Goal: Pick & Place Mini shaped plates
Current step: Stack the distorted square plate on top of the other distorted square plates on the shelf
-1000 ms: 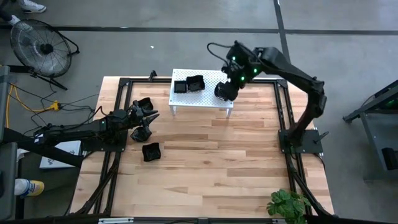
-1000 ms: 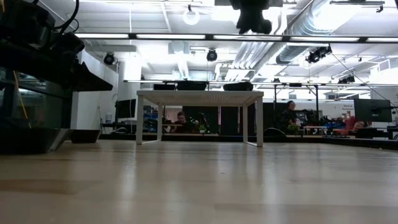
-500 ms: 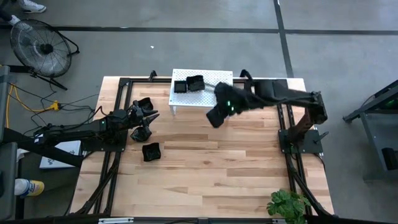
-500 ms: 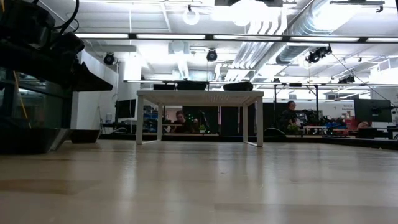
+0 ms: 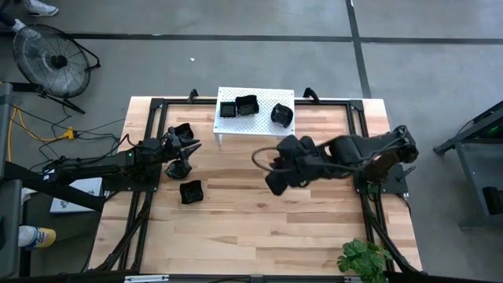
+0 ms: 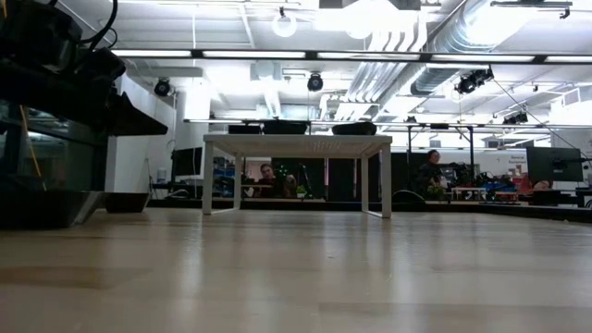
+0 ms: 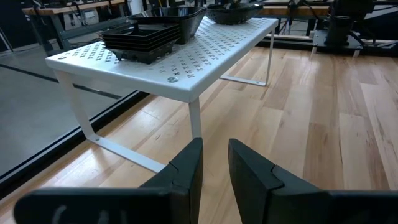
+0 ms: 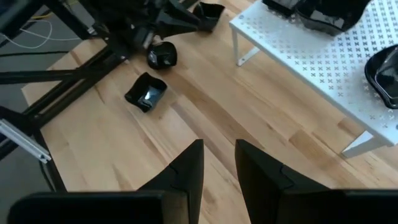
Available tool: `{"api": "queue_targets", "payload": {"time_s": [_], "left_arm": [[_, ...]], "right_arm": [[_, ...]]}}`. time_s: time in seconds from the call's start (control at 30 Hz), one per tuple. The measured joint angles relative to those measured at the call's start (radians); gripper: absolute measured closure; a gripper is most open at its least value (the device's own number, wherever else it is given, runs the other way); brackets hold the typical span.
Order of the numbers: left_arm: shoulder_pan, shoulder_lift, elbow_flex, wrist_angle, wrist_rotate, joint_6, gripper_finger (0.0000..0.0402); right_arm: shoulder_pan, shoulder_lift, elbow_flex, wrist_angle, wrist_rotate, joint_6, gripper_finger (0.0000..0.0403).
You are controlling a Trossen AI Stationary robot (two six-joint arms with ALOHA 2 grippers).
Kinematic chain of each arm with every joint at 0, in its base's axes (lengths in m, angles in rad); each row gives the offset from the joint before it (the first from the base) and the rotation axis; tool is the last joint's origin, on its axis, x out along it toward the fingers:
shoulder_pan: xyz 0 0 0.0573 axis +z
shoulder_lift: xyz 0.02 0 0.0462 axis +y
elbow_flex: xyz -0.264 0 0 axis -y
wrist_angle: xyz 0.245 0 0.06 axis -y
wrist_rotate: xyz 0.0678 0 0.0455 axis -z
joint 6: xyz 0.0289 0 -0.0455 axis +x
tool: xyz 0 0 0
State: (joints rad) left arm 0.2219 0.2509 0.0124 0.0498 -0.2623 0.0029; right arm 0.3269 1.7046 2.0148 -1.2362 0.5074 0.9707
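Black mini shaped plates (image 5: 246, 105) on white stand (image 5: 259, 126); right pincer (image 5: 277, 182) empty, slightly spread; left pincer (image 5: 186, 149) likewise.

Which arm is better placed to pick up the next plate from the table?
Left. The left gripper sits beside the loose plates, empty; the right gripper is mid-table, farther off.

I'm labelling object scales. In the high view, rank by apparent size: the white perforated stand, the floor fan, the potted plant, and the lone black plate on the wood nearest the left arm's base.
1. White perforated stand
2. Floor fan, close to the stand and partly cropped, so this order is unsure
3. Potted plant, partly cut off by the edge
4. Lone black plate, clearly smallest
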Motion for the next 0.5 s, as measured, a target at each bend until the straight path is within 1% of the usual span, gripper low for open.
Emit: {"api": "queue_targets", "payload": {"time_s": [0.17, 0.33, 0.4, 0.5], "left_arm": [[0.000, 0.000, 0.000, 0.000, 0.000, 0.000, 0.0328], [0.000, 0.000, 0.000, 0.000, 0.004, 0.000, 0.0328], [0.000, 0.000, 0.010, 0.003, 0.050, 0.004, 0.0328], [0.000, 0.001, 0.049, -0.029, 0.187, 0.077, 0.0328]], "right_arm": [[0.059, 0.000, 0.000, 0.000, 0.059, -0.006, 0.0316], [0.093, 0.000, 0.000, 0.001, 0.089, -0.029, 0.0316], [0.102, 0.000, 0.000, 0.002, 0.090, -0.035, 0.0316], [0.111, 0.000, 0.000, 0.000, 0.087, -0.069, 0.0316]]}}
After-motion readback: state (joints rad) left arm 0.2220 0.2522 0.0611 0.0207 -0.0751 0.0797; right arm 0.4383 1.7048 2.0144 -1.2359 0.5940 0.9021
